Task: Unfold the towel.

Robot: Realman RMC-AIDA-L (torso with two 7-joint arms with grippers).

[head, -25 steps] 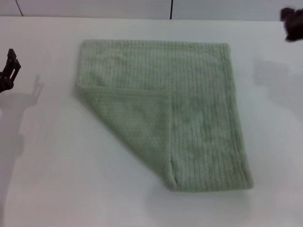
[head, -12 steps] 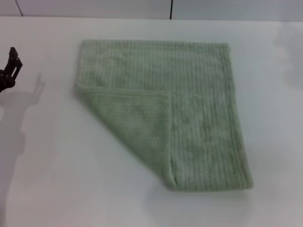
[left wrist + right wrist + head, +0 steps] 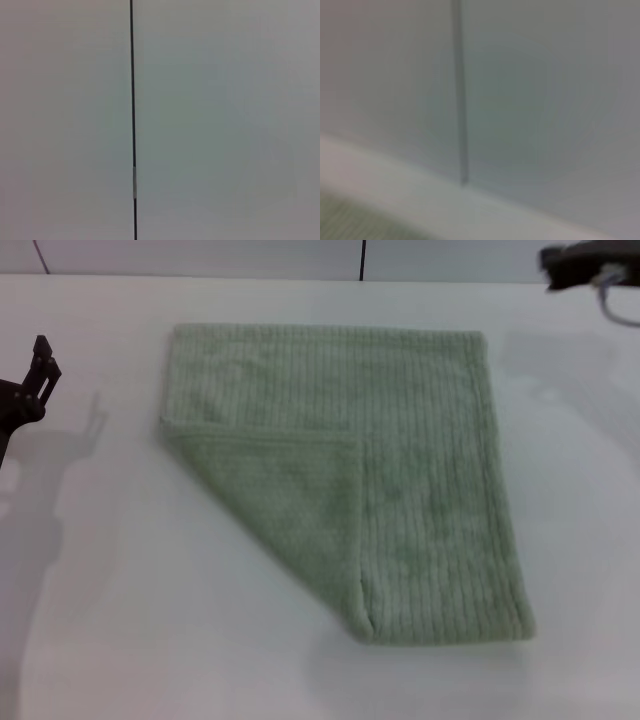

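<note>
The pale green ribbed towel (image 3: 410, 430) lies flat in the middle of the white table (image 3: 120, 620). Its near-left corner is folded over onto the top, forming a triangular flap (image 3: 290, 500) with the hem across it. My left gripper (image 3: 35, 385) hangs at the left edge of the head view, well clear of the towel's left side. My right gripper (image 3: 585, 260) shows dark at the far right corner, beyond the towel's far-right corner. A blurred strip of the towel (image 3: 350, 222) shows in the right wrist view.
A pale wall with a dark vertical seam (image 3: 361, 258) stands behind the table's far edge. Both wrist views face this wall; the seam (image 3: 132, 120) runs through the left wrist view. Bare tabletop surrounds the towel on all sides.
The left gripper has shifted slightly right and up. The right gripper left the head view half a second ago and now shows again at the top right. The towel has not moved.
</note>
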